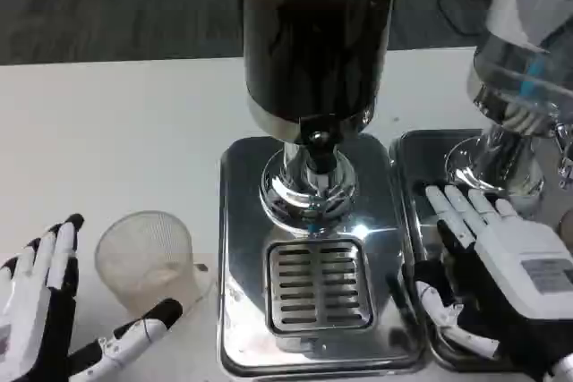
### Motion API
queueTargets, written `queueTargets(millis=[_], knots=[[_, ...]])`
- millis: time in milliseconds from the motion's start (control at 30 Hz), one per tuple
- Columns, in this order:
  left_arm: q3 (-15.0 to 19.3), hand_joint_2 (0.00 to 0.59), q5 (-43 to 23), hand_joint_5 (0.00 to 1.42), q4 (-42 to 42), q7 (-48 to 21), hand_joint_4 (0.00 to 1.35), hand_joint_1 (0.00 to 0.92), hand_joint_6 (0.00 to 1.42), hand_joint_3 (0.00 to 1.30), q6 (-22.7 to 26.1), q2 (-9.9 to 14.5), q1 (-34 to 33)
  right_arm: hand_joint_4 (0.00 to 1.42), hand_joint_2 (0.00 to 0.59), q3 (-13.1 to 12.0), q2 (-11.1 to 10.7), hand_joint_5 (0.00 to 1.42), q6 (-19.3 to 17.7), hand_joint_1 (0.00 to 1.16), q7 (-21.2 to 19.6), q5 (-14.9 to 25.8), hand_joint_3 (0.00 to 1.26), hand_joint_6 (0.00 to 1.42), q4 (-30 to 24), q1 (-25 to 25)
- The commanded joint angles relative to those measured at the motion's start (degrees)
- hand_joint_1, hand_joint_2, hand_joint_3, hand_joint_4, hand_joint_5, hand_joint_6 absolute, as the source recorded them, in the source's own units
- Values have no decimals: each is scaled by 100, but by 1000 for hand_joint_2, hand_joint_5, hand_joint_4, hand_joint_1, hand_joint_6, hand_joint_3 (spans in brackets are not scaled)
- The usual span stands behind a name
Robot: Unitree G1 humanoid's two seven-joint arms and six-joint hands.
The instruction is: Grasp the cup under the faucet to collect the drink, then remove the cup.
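A clear ribbed plastic cup [148, 257] stands upright on the white table, left of the dispenser's steel base. My left hand [45, 310] is at the bottom left, fingers spread, one finger and the thumb flanking the cup without gripping it. The dark drink tank [313, 33] has its faucet [315, 136] above the slotted drip grate [318, 285], which is bare. Over the second dispenser's steel tray my right hand [497, 261] hovers with fingers extended and nothing in it.
A second dispenser with a clear tank [528, 42] stands on its own steel tray [421, 167] at the right, just behind my right hand. The white table [116, 140] stretches out to the left and behind the cup.
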Motion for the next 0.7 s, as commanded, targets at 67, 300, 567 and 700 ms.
queueTargets(millis=[67,300,567,700], knots=[[-3,16,74,0,-42,62,0,0,0,0,53,-36,-33,0,524,-21,53,0,19,312,-21,37,0,0,54,-29],[15,21,82,0,-19,645,0,0,0,2,-294,-91,-60,0,524,-26,39,0,44,312,144,95,0,0,54,-112],[119,37,80,155,196,1911,40,0,58,199,-933,-253,-27,0,524,-96,-57,0,21,312,307,184,0,0,133,-353],[301,23,-1041,8,285,883,0,0,0,93,-1052,26,-338,0,524,-148,-22,0,76,312,348,290,0,0,158,-350]])
